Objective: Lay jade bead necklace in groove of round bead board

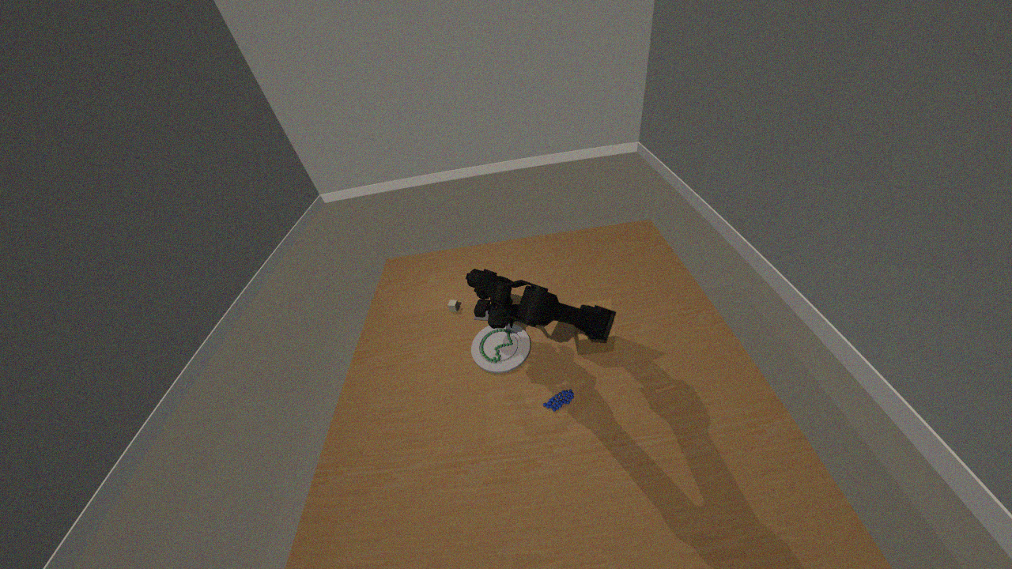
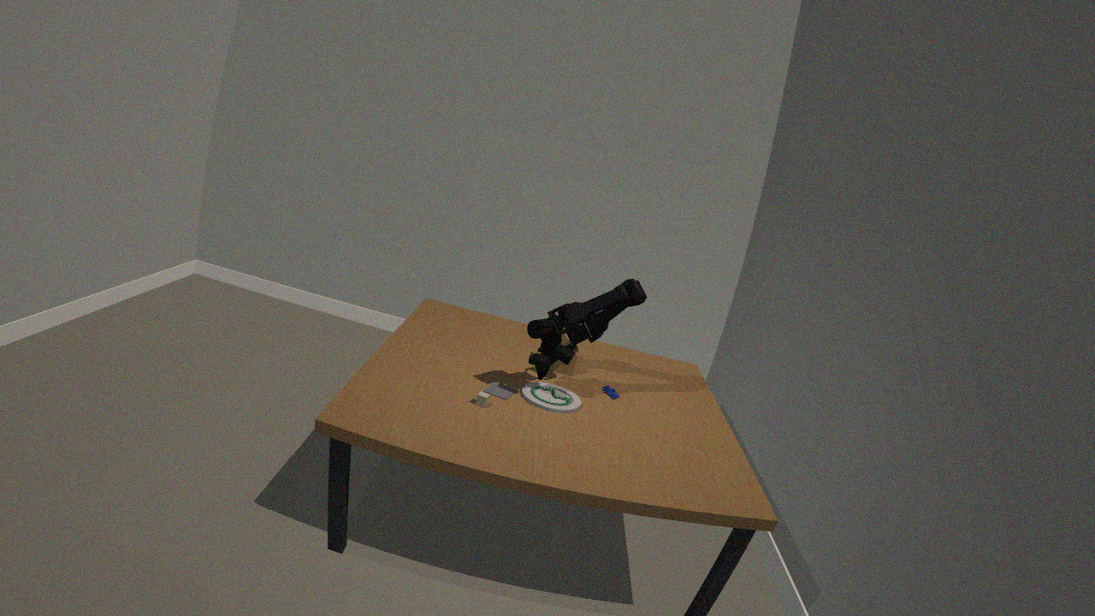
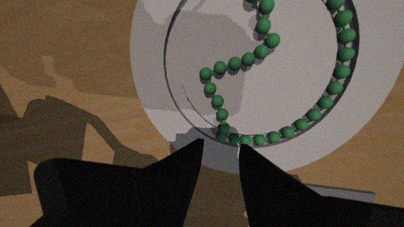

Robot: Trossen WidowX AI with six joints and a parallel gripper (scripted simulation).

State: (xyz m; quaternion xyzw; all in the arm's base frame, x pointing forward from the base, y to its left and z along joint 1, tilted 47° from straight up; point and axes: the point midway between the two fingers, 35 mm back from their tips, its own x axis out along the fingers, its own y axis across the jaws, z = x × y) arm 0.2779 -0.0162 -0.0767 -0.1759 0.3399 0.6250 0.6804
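The jade bead necklace [image 1: 481, 346] [image 3: 234, 64] lies on the pale round bead board [image 1: 524, 349] [image 3: 375, 79] [image 2: 574, 404]. In the wrist view its right and lower beads follow the ring groove. From the lower end, the string leaves the groove and zigzags across the centre disc. The left side of the groove holds no beads. My gripper [image 3: 221, 147] [image 2: 541, 376] is partly open with no bead between its fingertips. It hangs over the board's edge, beside the bend where the string leaves the groove. Its height above the beads is hard to tell.
A blue bead bundle [image 1: 560, 399] [image 2: 610, 392] lies on the wooden table [image 1: 424, 453] [image 2: 429, 429], apart from the board. A grey flat plate [image 2: 500, 390] [image 3: 344, 193] lies close to the board, with a small whitish cube [image 1: 452, 304] [image 2: 482, 399] beyond it.
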